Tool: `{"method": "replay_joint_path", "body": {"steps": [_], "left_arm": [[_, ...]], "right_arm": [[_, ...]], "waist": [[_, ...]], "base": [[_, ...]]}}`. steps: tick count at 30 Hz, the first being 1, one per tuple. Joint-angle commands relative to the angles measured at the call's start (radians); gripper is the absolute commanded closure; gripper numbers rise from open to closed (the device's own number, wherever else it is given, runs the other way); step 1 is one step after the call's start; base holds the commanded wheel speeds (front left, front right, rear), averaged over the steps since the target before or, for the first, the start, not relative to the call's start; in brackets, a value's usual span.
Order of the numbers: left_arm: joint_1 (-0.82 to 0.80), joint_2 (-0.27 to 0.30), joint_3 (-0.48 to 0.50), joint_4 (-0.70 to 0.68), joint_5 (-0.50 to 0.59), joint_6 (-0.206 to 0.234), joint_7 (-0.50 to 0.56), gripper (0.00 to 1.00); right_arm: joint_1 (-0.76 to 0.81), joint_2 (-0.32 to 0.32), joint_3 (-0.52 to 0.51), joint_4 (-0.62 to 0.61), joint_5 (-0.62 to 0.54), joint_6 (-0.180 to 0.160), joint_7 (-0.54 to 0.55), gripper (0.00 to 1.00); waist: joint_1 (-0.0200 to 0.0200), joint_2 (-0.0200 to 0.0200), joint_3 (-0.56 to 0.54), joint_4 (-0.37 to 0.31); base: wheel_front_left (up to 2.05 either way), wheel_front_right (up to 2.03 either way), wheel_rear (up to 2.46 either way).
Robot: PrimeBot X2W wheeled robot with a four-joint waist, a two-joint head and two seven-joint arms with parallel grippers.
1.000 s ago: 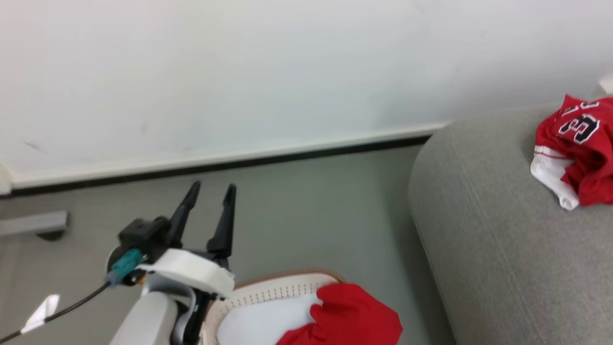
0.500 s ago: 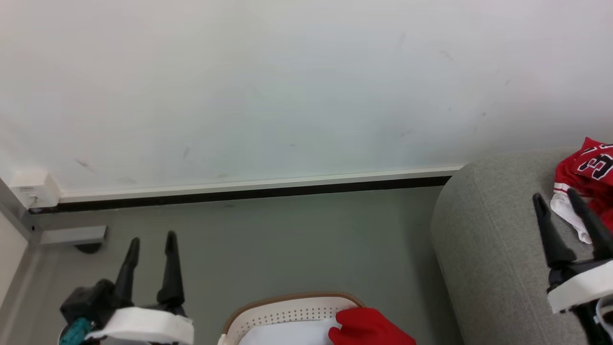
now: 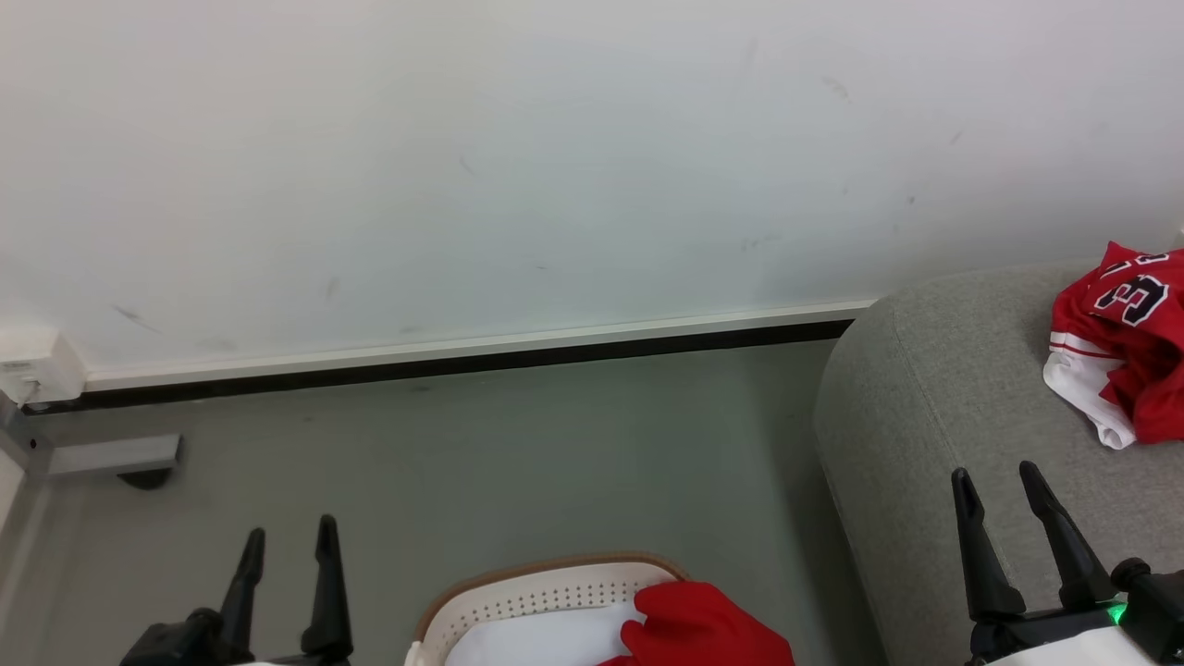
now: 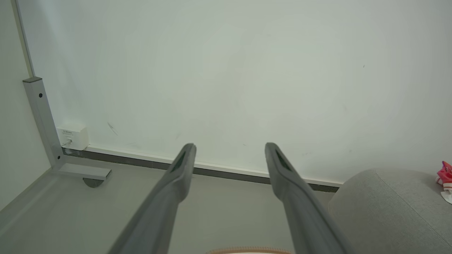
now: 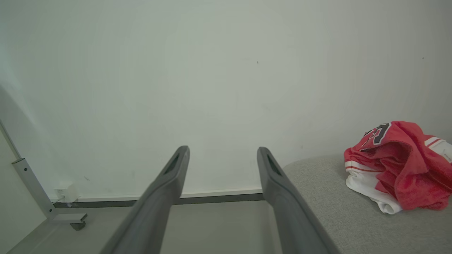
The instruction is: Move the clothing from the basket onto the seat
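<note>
Clothing: jersey (image 3: 1124,342) lying crumpled on seat (image 3: 925,388) at far right, long axis running roughly near-to-far, numerals facing up; plain red piece (image 3: 703,629) bulging from basket (image 3: 518,592) at near centre, pointing right. Judging one garment delivered, one waiting. Hovering spread wide, holding nothing: left gripper (image 3: 290,529), right gripper (image 3: 995,473). Next, likely needing reaching down into basket.

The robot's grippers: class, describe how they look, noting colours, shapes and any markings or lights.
The left gripper and the right gripper each have two long, dark grey fingers that taper to narrow rounded tips, with a slot-like recess near each tip. They rise from a black body. On the right one a small green light glows beside a white casing.
</note>
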Motion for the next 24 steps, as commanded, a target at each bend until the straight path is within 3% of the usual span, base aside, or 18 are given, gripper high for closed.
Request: {"method": "replay_joint_path", "body": {"steps": [1,24], "left_arm": [[-0.007,0.001,0.004,0.008,0.016,-0.009,-0.001,0.0],[-0.041,0.0,-0.04,0.026,0.001,-0.005,-0.001,0.0]], "right_arm": [[0.0,0.01,0.005,0.003,-0.015,-0.002,-0.003,0.0],[-0.043,0.006,0.032,0.009,-0.008,-0.002,-0.003,0.0]], "waist": [[0.0001,-0.0001,0.002,-0.001],[0.0001,-0.0001,0.021,-0.026]], "base": [[0.0,0.0,0.0],[0.0,0.0,0.0]]}}
